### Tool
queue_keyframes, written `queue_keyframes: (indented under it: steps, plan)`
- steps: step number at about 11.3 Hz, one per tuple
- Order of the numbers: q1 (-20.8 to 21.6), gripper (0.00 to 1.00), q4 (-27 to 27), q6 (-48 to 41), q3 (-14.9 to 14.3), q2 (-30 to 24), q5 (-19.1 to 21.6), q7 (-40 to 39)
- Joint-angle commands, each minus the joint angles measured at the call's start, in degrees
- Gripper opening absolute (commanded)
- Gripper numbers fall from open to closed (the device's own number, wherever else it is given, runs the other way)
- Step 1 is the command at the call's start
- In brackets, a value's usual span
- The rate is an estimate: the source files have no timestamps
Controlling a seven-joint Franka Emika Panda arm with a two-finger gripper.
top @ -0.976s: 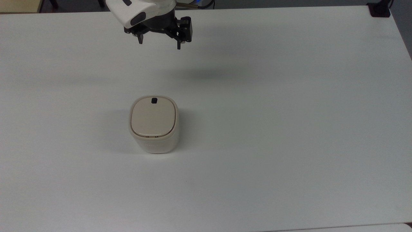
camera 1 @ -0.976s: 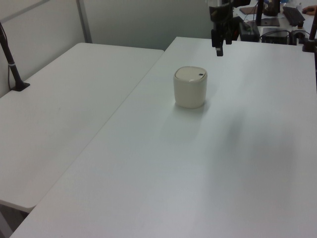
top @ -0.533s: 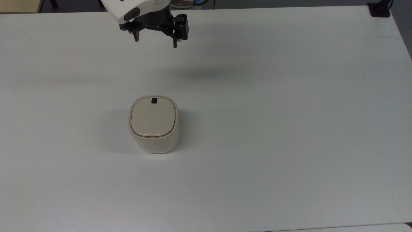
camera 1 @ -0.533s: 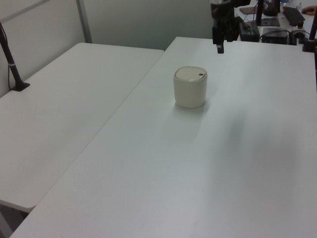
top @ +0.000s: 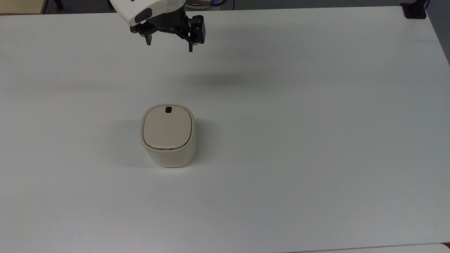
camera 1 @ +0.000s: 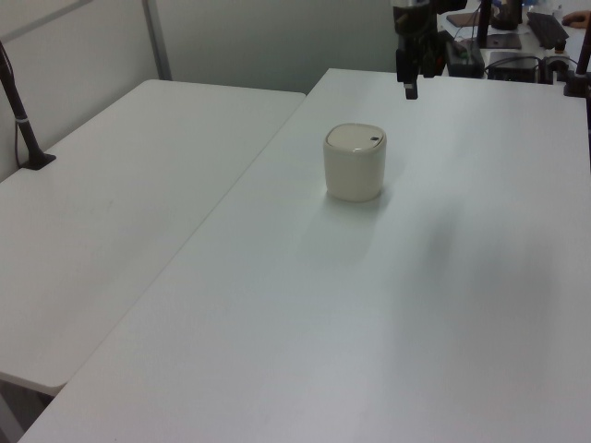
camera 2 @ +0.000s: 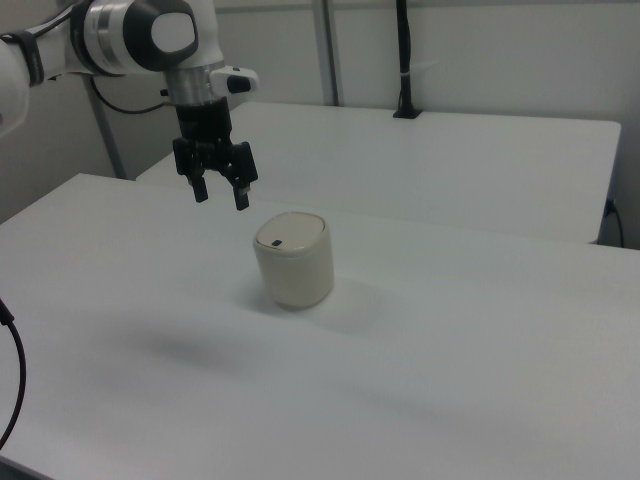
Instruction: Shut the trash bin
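We see the worktop (top: 316,140), then mid-worktop the trash bin (top: 168,140), lid (top: 167,127) lying flat (looks closed). Likely light, rigid, slick plastic; press the lid top, don't pinch. End effector (top: 169,42) hovers apart, fingers spread, empty.

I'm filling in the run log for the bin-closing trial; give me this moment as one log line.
trash bin: lid flat, closed | gripper: open, empty, raised, clear of bin | table: bin upright
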Motion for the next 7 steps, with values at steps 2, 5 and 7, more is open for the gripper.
queue_keyframes:
  steps: [2,5,7]
  plan:
    - [-0.1,1.0,-0.7,-1.4,-0.5,-1.1,0.3,-0.6]
    - [-0.2,1.0,-0.7,-1.7,-0.5,-1.1,0.3,-0.5]
    - [-0.2,1.0,-0.9,-1.7,-0.5,-1.0,0.3,-0.4]
